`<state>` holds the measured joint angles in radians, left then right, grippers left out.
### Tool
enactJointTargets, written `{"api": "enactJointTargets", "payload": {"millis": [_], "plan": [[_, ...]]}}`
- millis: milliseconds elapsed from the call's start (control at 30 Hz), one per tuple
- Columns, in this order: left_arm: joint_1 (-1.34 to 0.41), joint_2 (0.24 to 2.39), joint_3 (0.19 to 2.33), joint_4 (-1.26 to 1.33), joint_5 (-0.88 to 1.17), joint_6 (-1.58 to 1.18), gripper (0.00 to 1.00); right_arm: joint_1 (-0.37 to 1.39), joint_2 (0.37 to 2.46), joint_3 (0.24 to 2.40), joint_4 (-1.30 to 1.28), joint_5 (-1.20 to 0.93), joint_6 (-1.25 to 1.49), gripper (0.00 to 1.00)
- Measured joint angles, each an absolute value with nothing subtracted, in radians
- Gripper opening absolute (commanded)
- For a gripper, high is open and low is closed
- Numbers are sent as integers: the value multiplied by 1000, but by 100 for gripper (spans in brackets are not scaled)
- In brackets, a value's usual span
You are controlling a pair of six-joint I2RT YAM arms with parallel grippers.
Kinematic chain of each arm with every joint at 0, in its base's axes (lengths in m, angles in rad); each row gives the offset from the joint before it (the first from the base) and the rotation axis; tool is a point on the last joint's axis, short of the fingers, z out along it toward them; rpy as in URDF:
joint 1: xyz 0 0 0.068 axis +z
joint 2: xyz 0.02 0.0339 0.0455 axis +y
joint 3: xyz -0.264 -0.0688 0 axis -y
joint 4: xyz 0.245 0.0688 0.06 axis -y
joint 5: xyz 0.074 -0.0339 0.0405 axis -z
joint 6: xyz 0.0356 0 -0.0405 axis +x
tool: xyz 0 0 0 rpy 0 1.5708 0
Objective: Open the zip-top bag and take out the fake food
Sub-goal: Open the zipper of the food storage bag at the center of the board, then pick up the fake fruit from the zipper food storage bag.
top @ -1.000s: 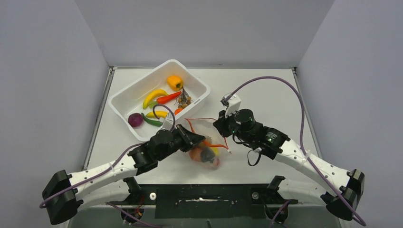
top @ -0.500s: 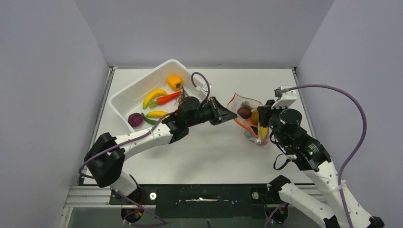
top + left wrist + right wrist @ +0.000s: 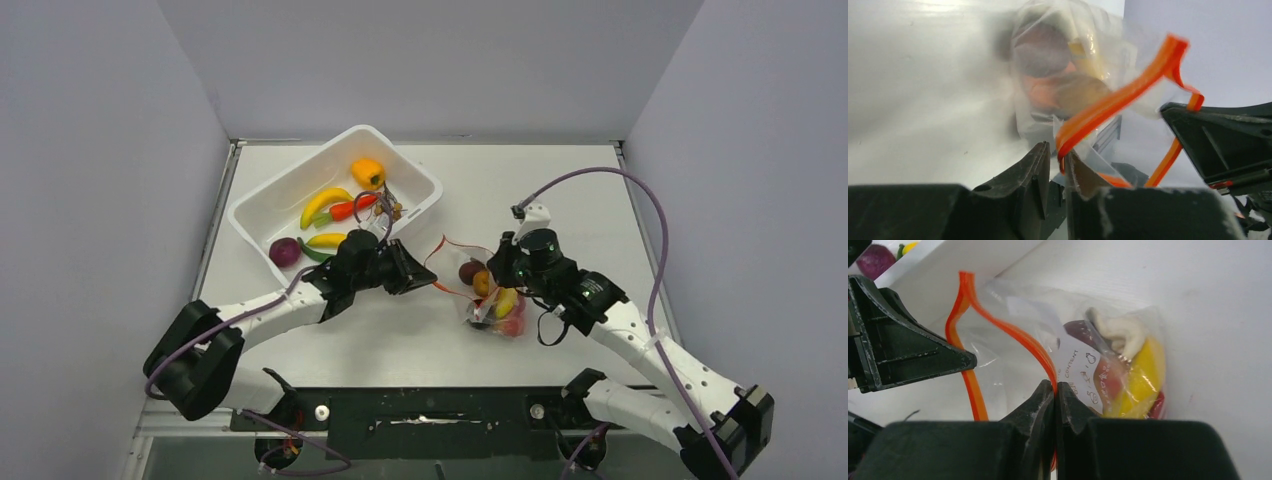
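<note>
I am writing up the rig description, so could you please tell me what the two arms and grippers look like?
The left arm and right arm have white tubular links with black joint housings; a purple cable loops along each. The left gripper and right gripper have black, wedge-shaped fingers tapering to narrow tips.

Top view: high above the near edge of the table [image 3: 560,190], looking steeply down. Wrist views: both close to the zip-top bag [image 3: 485,290], facing it from opposite sides. All three share it.
</note>
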<state>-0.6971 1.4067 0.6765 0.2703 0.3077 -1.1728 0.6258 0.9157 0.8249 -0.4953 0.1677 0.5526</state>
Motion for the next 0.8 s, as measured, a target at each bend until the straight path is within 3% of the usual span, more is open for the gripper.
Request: {"api": "enactJointTargets", "payload": {"millis": [233, 533, 800], "plan": [[-677, 1188, 662, 94, 260, -1090, 40, 751, 1065, 917, -446, 175, 564, 4], [-663, 980, 620, 38, 204, -1047, 43, 779, 1131, 967, -438, 199, 570, 6], [-672, 1052, 676, 70, 194, -1009, 45, 787, 1118, 949, -410, 199, 598, 5]]}}
